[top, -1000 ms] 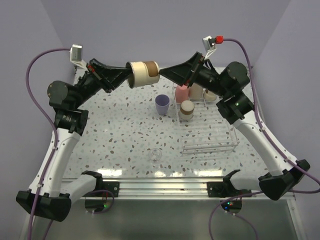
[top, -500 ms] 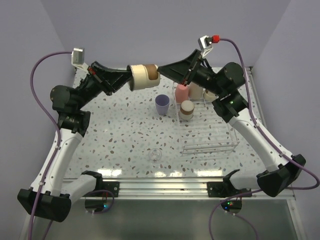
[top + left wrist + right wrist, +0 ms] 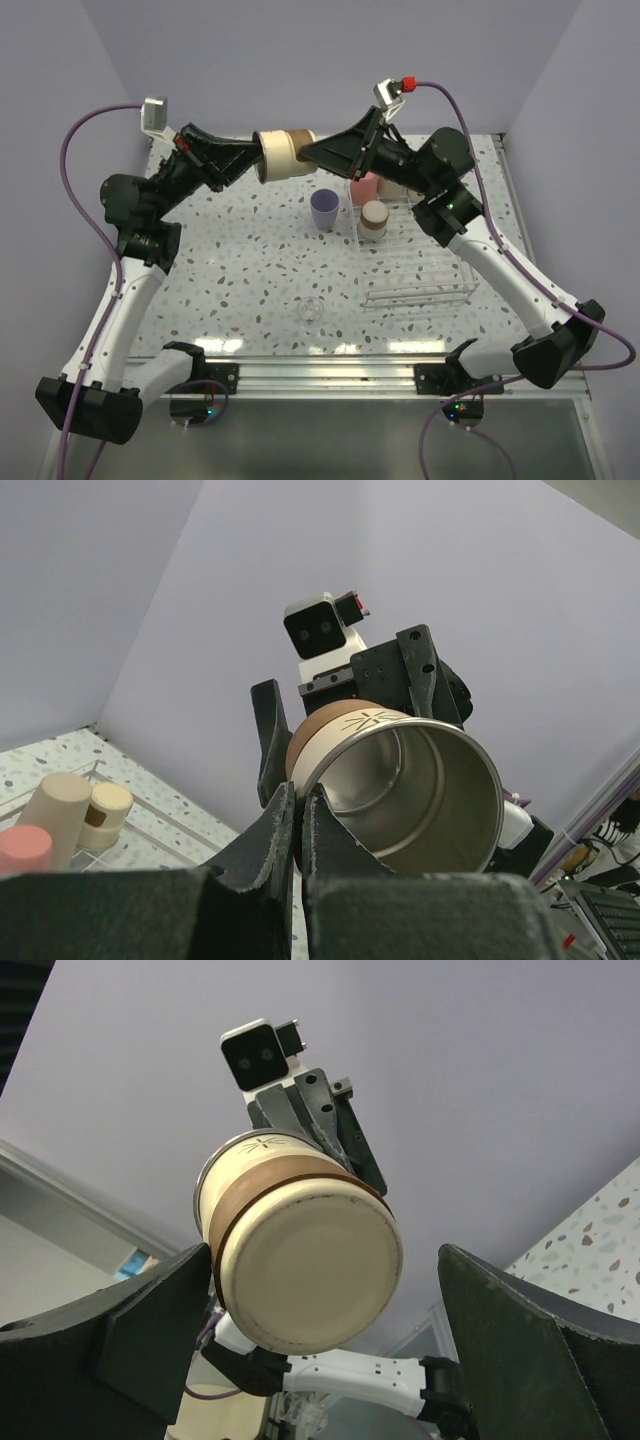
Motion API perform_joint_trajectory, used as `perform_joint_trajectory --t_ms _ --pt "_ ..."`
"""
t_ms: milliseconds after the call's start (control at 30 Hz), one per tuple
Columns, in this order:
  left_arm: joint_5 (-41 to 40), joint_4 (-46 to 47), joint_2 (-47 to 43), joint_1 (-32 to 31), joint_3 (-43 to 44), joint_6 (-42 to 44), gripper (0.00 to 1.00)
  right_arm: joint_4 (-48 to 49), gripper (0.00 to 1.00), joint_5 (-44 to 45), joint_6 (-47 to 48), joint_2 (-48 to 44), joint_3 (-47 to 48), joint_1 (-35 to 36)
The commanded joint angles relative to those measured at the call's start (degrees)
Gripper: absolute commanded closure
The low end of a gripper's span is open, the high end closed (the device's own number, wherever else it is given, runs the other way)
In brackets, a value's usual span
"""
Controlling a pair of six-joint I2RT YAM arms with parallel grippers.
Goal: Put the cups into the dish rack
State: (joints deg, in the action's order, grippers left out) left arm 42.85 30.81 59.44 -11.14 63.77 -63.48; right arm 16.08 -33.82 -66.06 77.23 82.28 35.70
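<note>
My left gripper (image 3: 262, 152) is shut on the rim of a beige cup (image 3: 283, 155) with a brown band and a shiny metal inside, holding it sideways high above the table. In the left wrist view the fingers (image 3: 285, 825) pinch the cup's wall (image 3: 400, 780). My right gripper (image 3: 306, 150) is open, its jaws on either side of the cup's base (image 3: 300, 1245) without touching it. The clear dish rack (image 3: 440, 290) stands at the right and holds a pink cup (image 3: 365, 187) and a brown-banded beige cup (image 3: 374, 218). A lavender cup (image 3: 324, 208) stands on the table left of the rack.
More cups at the rack's far end are mostly hidden by the right arm; the left wrist view shows a tan one (image 3: 60, 800) and a short beige one (image 3: 105, 810). A small clear object (image 3: 313, 309) lies near the front. Purple walls close in the table.
My right gripper has moved left, so its open jaws now reach around the cup's base. The left gripper has held the cup almost still.
</note>
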Motion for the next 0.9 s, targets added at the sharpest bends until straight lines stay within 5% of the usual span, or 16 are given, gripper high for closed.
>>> perform_joint_trajectory --t_ms 0,267,633,867 --pt "-0.31 4.88 -1.17 0.33 -0.22 -1.29 1.0 1.06 0.02 -0.81 -0.56 0.55 2.18 1.21" --pt "0.04 5.14 -1.34 0.33 -0.4 -1.38 1.0 2.38 0.05 0.25 -1.26 0.81 1.83 2.09" --pt "0.57 4.7 -2.05 0.33 -1.72 -1.03 1.0 7.3 0.28 2.27 -4.69 1.78 2.62 2.0" --pt "1.53 1.8 -2.49 0.33 -1.8 1.08 1.0 8.18 0.79 2.01 -5.57 1.87 1.92 2.18"
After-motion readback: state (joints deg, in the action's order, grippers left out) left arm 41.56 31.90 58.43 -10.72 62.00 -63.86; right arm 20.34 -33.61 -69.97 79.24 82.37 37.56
